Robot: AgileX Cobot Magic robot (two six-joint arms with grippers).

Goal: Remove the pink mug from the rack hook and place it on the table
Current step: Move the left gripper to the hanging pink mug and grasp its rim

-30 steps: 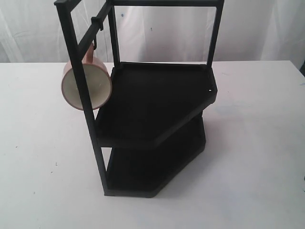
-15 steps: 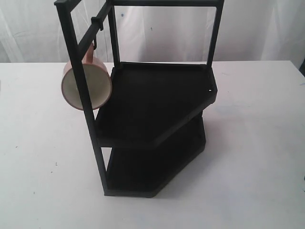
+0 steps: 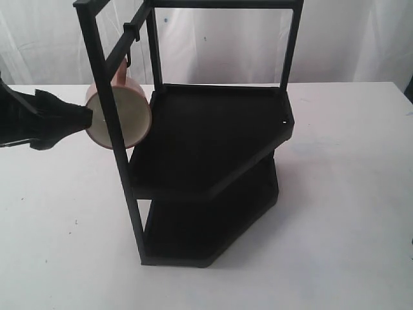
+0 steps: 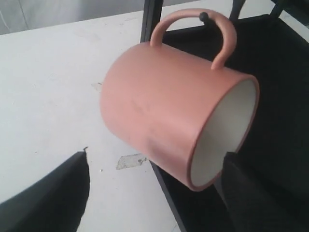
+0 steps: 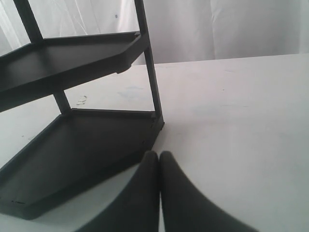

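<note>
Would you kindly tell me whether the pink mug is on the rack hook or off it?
On. The pink mug hangs tipped, its handle looped over the rack hook; the open left gripper flanks it.

Left arm (image 3: 39, 119) matte black, bulky, tapering; right jaws black, smooth, curved.

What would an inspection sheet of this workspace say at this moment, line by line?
Surface: large plain white table, with a few faint specks.
Job's things: small dusty-pink ceramic mug hangs by its loop handle on the small black metal hook of the black two-shelf frame rack; its mouth faces sideways.
Clutter: nothing seen.
Tools: left tool open, one finger on each side of the mug, contact unclear; right tool shut and empty, low beside the rack's lower shelf.
Cables: nothing seen.
Surroundings: white curtain behind the table.
</note>
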